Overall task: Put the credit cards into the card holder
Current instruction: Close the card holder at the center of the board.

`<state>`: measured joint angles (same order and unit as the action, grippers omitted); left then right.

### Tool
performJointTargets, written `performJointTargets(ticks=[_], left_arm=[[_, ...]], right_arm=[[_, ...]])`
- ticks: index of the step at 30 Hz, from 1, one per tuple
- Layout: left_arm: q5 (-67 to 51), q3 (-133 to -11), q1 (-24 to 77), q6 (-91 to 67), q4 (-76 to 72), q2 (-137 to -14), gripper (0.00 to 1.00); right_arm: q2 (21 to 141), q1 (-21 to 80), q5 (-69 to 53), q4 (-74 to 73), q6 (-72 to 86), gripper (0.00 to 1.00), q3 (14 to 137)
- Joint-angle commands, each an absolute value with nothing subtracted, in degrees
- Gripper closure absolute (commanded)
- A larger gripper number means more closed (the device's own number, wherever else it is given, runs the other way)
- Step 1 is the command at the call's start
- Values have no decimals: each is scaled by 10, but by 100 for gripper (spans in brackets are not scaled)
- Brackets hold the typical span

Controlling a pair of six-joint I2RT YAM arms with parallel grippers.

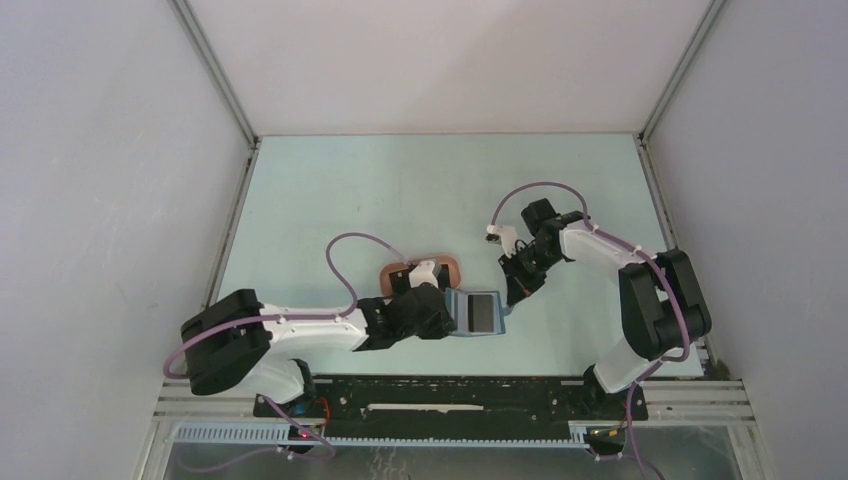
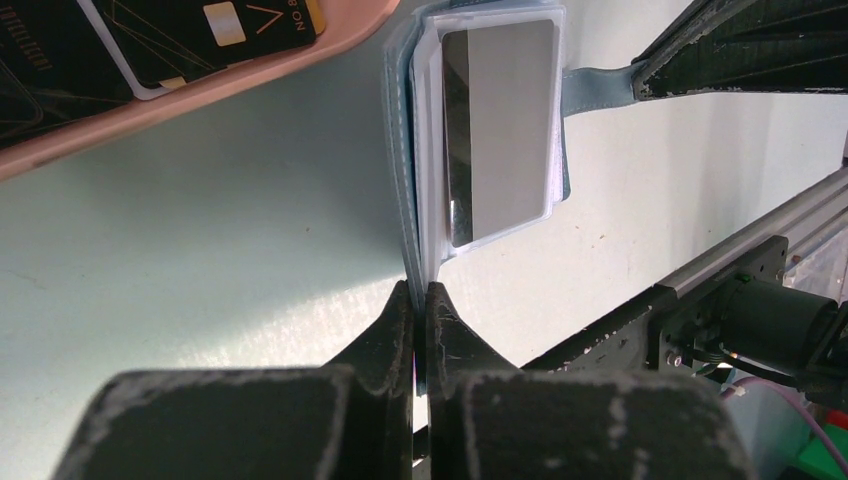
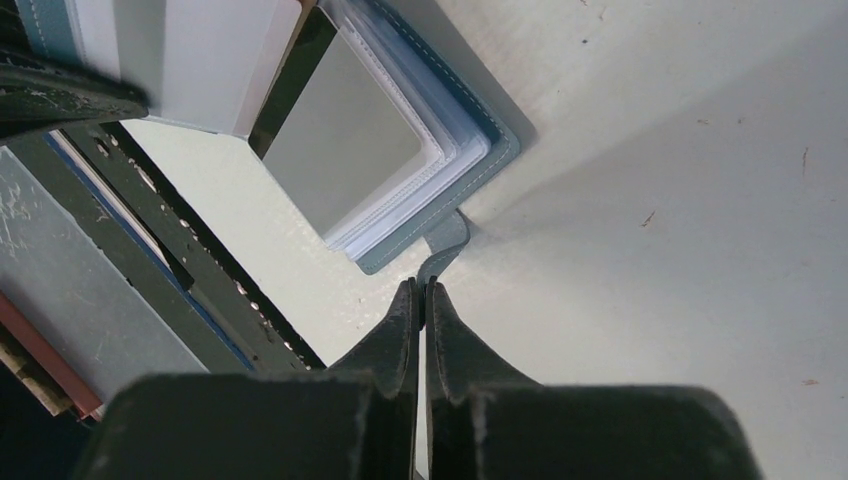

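Left end effector (image 2: 420, 292) clamps card holder (image 2: 400, 150), edge hidden.

My pale green table (image 1: 420, 190) sits boxed in by plain white walls (image 1: 100, 150) on three sides. Aluminium rails (image 1: 215, 70) edge the back corners; light is even, shadows soft.

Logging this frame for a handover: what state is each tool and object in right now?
left tool: shut, pinching the card holder by its edge.
right tool: shut on the holder's strap.
card holder: lying open, one grey card in its sleeve.
pink tray: holding black cards.
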<state>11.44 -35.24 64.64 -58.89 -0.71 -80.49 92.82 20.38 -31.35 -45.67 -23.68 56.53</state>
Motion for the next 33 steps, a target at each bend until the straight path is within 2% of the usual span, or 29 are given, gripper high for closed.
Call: performJointTargets(ticks=[1, 3, 11, 13, 22, 30, 33], left_arm=[[118, -371, 650, -570, 5, -805, 96], [100, -369, 650, -558, -22, -804, 90], [13, -390, 649, -513, -133, -836, 54], [5, -410, 647, -502, -135, -854, 49], [-68, -436, 630, -501, -200, -907, 41], [-110, -402, 605, -528, -291, -939, 37], [-130, -396, 597, -531, -336, -948, 31]], right_arm=[[908, 205, -324, -465, -242, 100, 582], [906, 205, -324, -463, -243, 100, 582], [906, 203, -325, -460, -243, 100, 585], [906, 200, -330, -460, -244, 100, 586], [904, 179, -345, -463, -249, 100, 588], [903, 172, -355, -466, -253, 100, 591], [903, 170, -358, -466, -255, 100, 592]])
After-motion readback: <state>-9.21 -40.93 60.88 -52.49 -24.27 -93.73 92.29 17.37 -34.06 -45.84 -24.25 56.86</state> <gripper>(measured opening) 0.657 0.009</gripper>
